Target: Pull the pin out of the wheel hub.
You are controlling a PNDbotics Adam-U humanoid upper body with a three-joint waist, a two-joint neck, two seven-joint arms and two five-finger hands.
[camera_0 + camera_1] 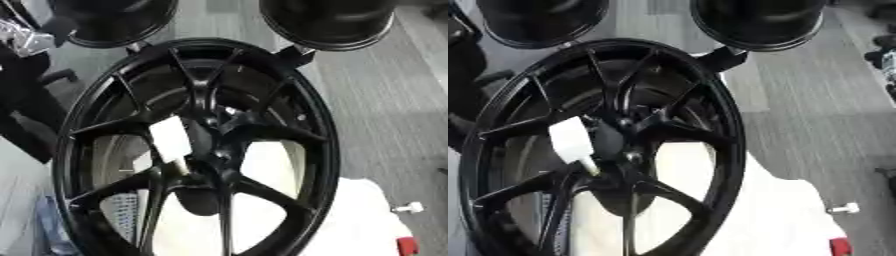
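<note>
Though glossy black, spoked wheel hub (201, 95) with blocky white pin (171, 137) at centre; one hand partly seen.

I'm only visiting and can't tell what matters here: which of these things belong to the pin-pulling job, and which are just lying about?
For the job:
- black wheel, lying flat
- white pin at its hub

Just lying about:
- two dark round objects beyond the wheel
- white cloth beneath it
- small white piece on the floor
- red item

One robot hand partly shows.
</note>
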